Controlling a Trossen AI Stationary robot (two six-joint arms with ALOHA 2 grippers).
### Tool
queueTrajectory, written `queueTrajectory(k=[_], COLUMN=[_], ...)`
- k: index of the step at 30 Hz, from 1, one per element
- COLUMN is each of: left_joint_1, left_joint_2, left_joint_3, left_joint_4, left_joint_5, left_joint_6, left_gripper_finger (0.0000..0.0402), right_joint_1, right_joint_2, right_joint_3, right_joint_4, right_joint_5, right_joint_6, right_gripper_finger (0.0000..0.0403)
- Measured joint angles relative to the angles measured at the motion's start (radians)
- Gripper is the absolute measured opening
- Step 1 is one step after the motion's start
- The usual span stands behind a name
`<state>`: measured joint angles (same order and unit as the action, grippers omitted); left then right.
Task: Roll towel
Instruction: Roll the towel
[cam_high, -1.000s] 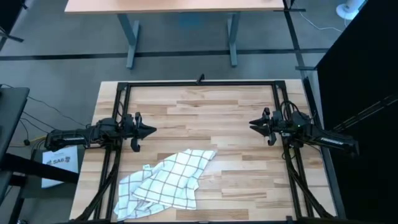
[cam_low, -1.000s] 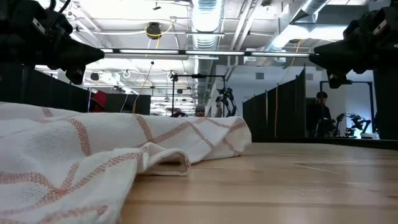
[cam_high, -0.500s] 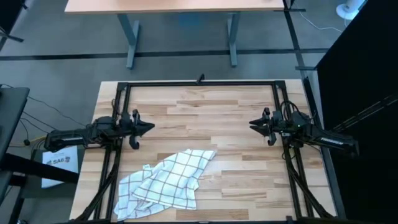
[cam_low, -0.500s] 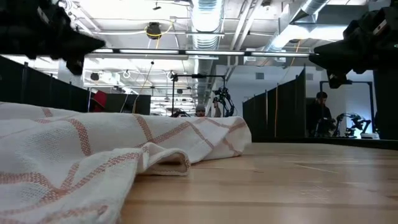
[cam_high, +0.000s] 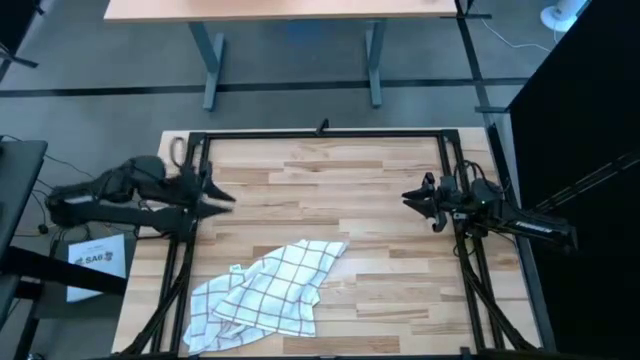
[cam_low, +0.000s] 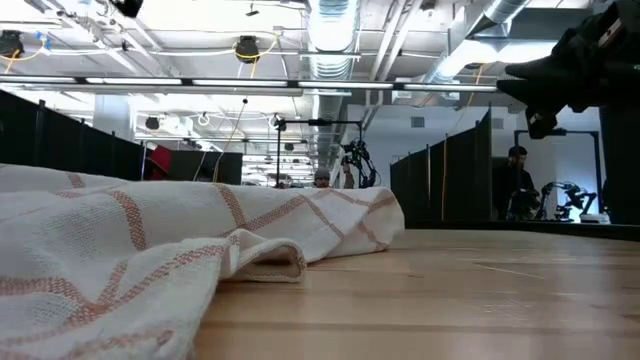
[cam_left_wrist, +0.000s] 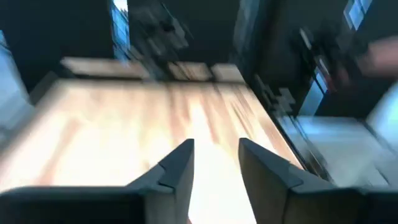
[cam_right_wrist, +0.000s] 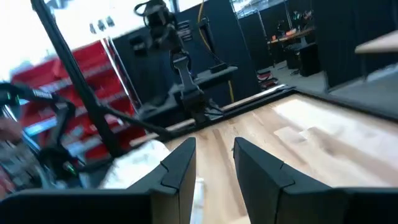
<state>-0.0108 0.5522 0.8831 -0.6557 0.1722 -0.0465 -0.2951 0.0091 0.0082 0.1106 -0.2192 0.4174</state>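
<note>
Overhead, the left arm reaches in from the worktop's (cam_high: 350, 230) left edge, bent at the elbow and angled slightly toward the near side, its left hand (cam_high: 218, 197) hanging over bare wood with nothing in it. Its own wrist camera shows the two dark fingers (cam_left_wrist: 177, 171) parted with a clear gap of worktop between them, so that hand is open and empty. The right arm reaches in across the right edge, and the right hand (cam_high: 410, 196) points inward toward the middle, also above bare wood and well apart from the cloth. From the right wrist, its fingers (cam_right_wrist: 180, 165) stand apart with a narrow gap and grip nothing. The towel (cam_high: 268, 295) lies crumpled and partly folded over itself at the near left of the worktop, one corner reaching toward the centre; neither hand touches it. From table height the towel (cam_low: 150, 250) fills the left foreground as a low rumpled heap, with a fold lifted at its edge. That view shows the right hand (cam_low: 520, 75) high at the upper right, while the left hand is out of it, and a person (cam_low: 517, 185) stands far back in the room.
</note>
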Motion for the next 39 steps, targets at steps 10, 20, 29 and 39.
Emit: queueTrajectory(k=[10, 20, 29, 39], left_joint_1=[-0.429, -0.768, -0.908, -1.036], left_joint_2=[0.464, 0.830, 1.007, 1.109], left_joint_3=[0.471, 0.667, 0.673, 0.673], left_joint_4=[-0.380, -0.528, -0.574, -0.595], left_joint_5=[-0.132, -0.200, -0.108, -0.150], left_joint_6=[-0.223, -0.732, -1.265, -1.572], left_gripper_finger=[0.0109, 0.0080, 0.0078, 0.0078], right_joint_1=[0.000, 0.000, 0.000, 0.000], right_joint_2=[0.000, 0.000, 0.000, 0.012], right_joint_3=[0.000, 0.000, 0.000, 0.000], right_joint_4=[0.013, 0.016, -0.023, -0.062], right_joint_5=[0.000, 0.000, 0.000, 0.001], right_joint_6=[0.411, 0.525, 0.421, 0.377], right_gripper_finger=[0.0098, 0.0098, 0.0098, 0.0098])
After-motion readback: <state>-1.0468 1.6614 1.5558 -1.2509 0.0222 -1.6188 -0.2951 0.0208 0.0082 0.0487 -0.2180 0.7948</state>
